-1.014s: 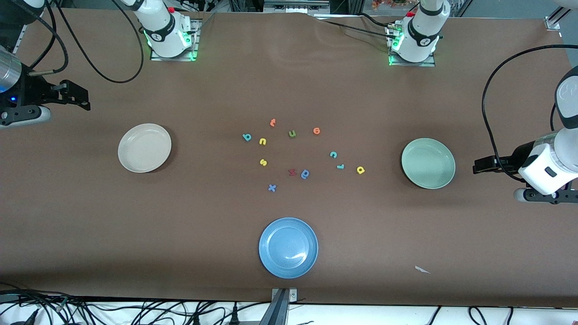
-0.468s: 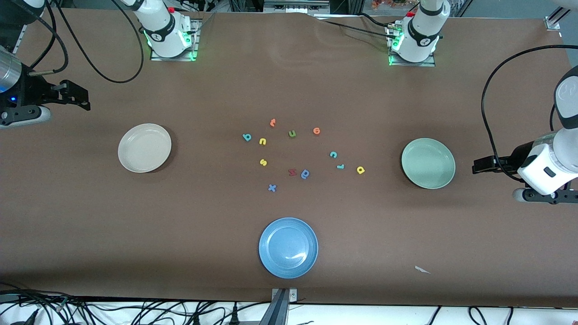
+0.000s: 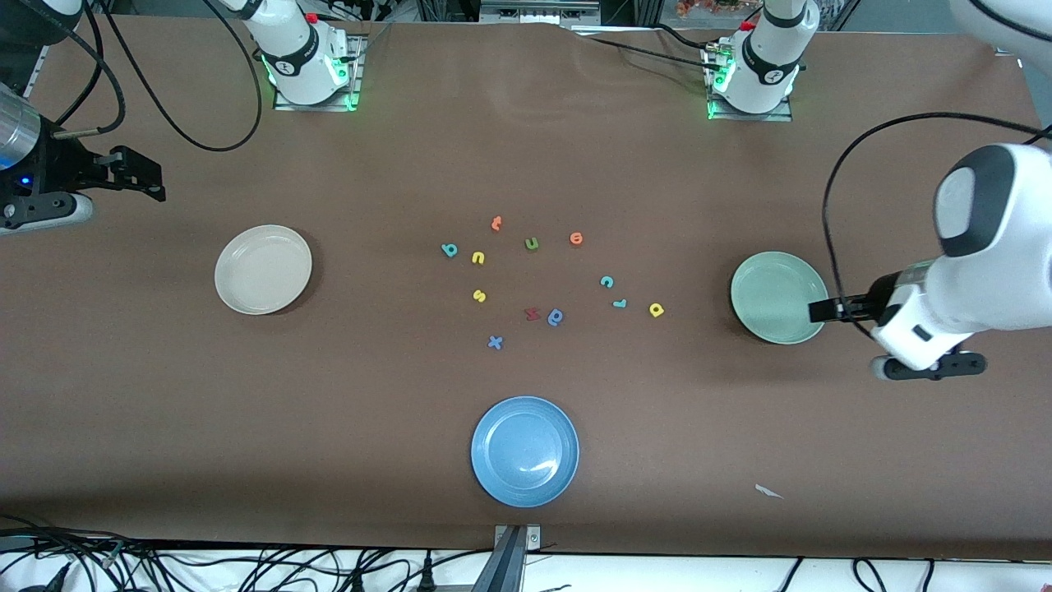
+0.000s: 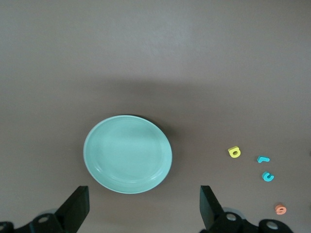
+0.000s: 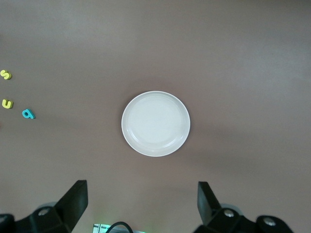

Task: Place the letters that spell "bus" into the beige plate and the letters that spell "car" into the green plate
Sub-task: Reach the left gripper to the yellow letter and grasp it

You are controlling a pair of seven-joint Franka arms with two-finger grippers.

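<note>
My left claw (image 4: 142,208) hangs open over the green plate (image 3: 779,297); right claw (image 5: 141,206) open too; those tiny letters probably slip.

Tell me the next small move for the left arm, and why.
Probably carry the left claw, open over the green plate's rim, on toward the yellow "a" beside it: the plate is bare, and that is the closest "car" letter.

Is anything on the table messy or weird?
Only one thing: a small white scrap lies alone near the table's front edge, toward the left arm's end. It looks like stray litter. The plates sit flat and empty.
</note>
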